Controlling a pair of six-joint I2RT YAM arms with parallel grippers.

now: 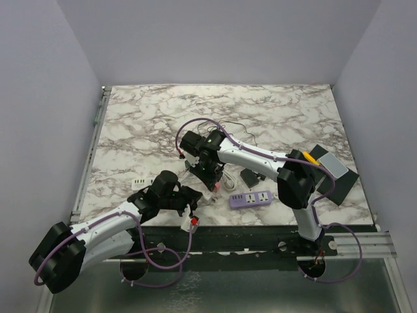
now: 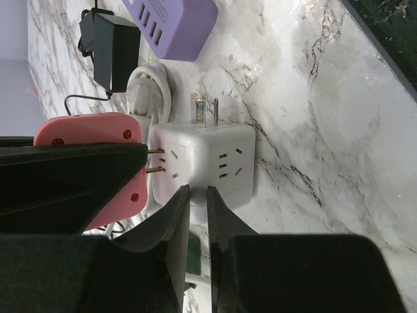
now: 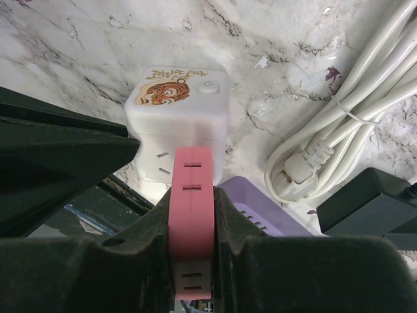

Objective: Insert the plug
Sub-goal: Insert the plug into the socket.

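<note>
Gripping the flat pink plastic plug (image 3: 192,215) between its fingers, the right end effector (image 3: 192,195) holds the two brass prongs (image 2: 155,160) at a side face of the white cube-shaped socket adapter (image 2: 208,163), which sits on the marble tabletop (image 2: 313,130). The left end effector (image 2: 197,192) is all but closed on nothing, its tips against the cube's edge. A purple power strip (image 2: 176,23) lies nearby.

Bright, even light; soft shadows

white marble-pattern table (image 1: 273,111), grey-veined; plain pale lilac walls (image 1: 215,39) stood behind and at both sides; metal rail (image 1: 99,107) ran along left table edge; grey metal sheet (image 1: 260,290) lay below near edge; light fell even
</note>
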